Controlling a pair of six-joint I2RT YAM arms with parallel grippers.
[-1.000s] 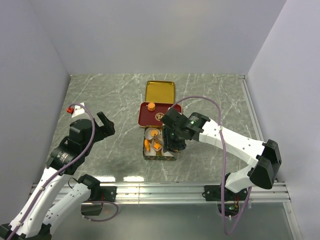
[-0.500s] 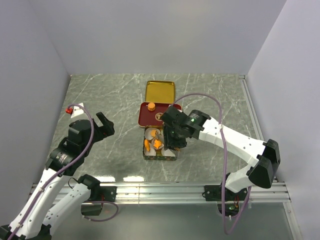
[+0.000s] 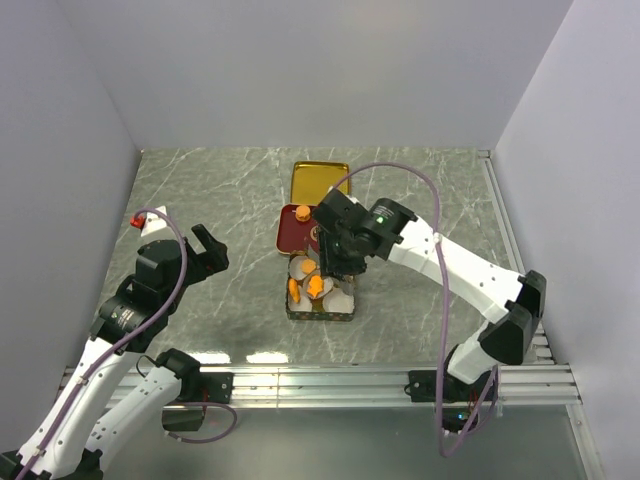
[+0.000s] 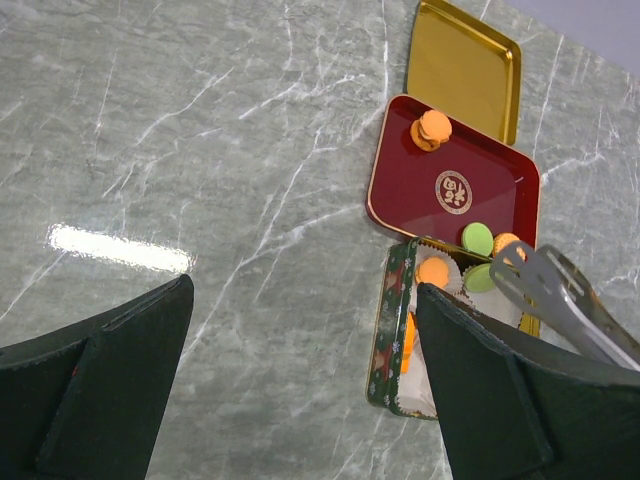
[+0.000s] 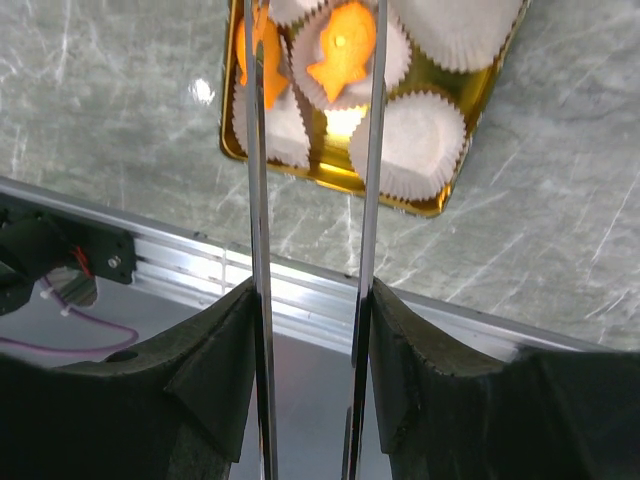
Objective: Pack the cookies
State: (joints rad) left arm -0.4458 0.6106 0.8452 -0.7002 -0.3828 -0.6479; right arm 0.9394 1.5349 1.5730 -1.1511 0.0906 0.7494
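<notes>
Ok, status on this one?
Left tool open, idle. Right tool holding open tongs over tin. Orange cookie on red lid unpacked. Nothing blocking.

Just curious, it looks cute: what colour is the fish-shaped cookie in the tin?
Orange. The fish-shaped cookie shows best in the right wrist view.

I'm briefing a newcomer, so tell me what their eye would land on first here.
A gold-lined tin sits mid-table, packed with white paper cups, some holding orange cookies, including a fish-shaped one. The right claw holds metal tongs over it. Just beyond lies a red tray carrying an orange cookie.
</notes>
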